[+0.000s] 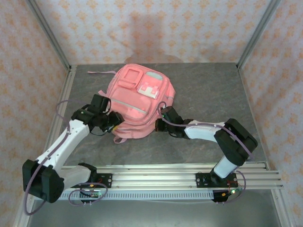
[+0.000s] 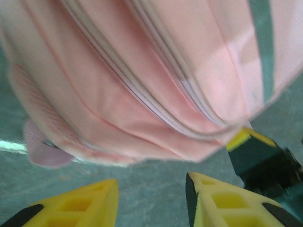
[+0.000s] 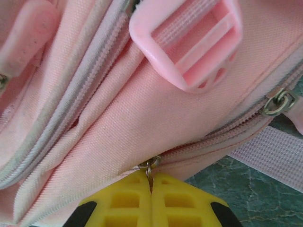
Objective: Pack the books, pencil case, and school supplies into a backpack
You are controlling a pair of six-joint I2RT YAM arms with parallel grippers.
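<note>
R gripper (image 3: pixel 151 179) pinching zip pull (image 3: pixel 150 165) (pink backpack (image 1: pixel 137 101)), L gripper (image 2: pixel 151 183) spread

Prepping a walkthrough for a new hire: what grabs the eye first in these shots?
The big pink backpack lies in the middle of the grey table. At its near right side, the right gripper is shut on a small metal zipper pull. At the bag's near left corner, the left gripper stands open just short of the fabric and holds nothing.
</note>
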